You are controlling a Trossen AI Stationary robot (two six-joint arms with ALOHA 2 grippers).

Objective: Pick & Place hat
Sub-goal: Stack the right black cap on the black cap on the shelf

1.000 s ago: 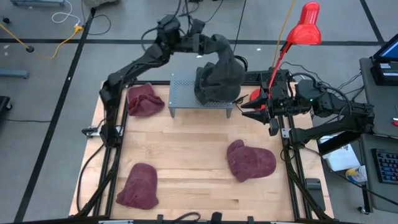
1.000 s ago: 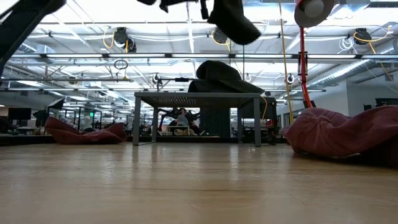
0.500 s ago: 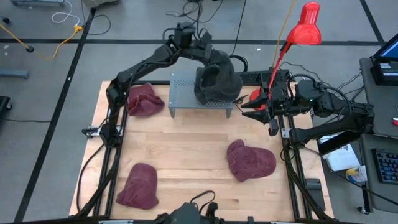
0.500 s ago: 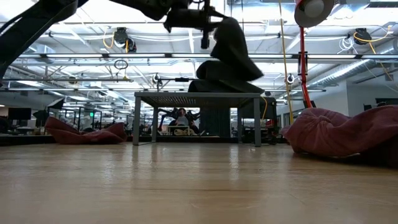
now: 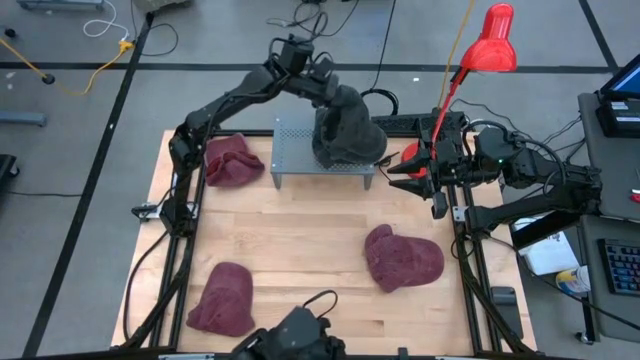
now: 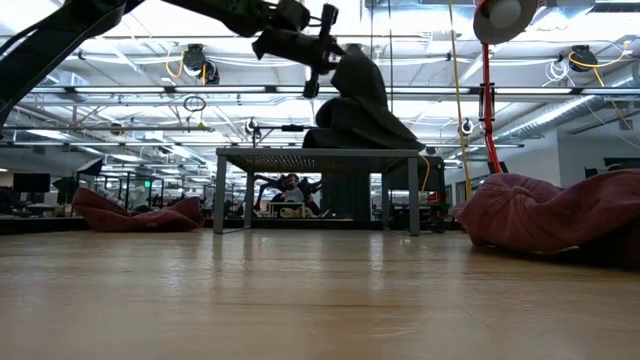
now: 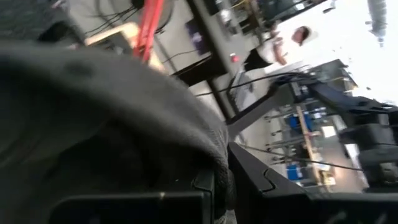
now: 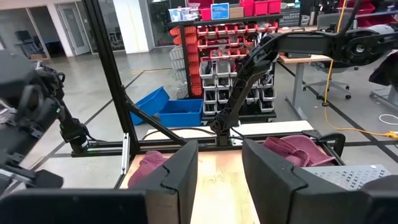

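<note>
A dark hat [image 5: 347, 132] on the metal stand [image 5: 292, 150] at the table's far edge is pinched by the left gripper [image 5: 330, 92]; the right gripper [image 5: 392, 171] is held at the right edge, fingers [image 8: 173, 171] spread.

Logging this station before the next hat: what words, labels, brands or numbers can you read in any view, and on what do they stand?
None can be read.
Blue sign on top of the red bin rack, right wrist view: print too small to read.
Dark hat, grey stand, maroon hats, red lamp: no text shows.
</note>
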